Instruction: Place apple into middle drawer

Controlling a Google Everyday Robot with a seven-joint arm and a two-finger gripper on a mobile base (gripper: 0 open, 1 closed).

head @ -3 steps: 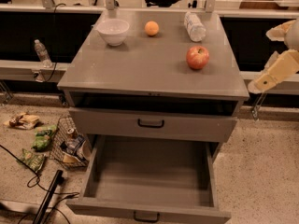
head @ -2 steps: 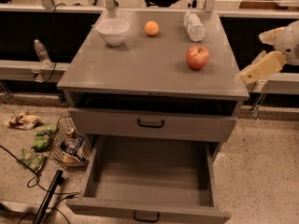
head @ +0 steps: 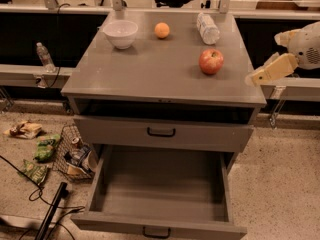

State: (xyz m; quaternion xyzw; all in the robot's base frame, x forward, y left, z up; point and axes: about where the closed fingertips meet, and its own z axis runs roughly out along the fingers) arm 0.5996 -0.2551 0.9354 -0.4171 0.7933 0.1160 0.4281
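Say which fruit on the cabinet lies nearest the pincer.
The red apple, near the right edge; the smaller orange sits farther back. The pincer is just off that right edge.

The tool (head: 257,76), at the right edge just beside the bench's (head: 150,69) front right corner, is a pale cream, blocky wedge with a blunt tip. Behind it is a rounded white housing (head: 305,44) with a round, dotted grey patch.
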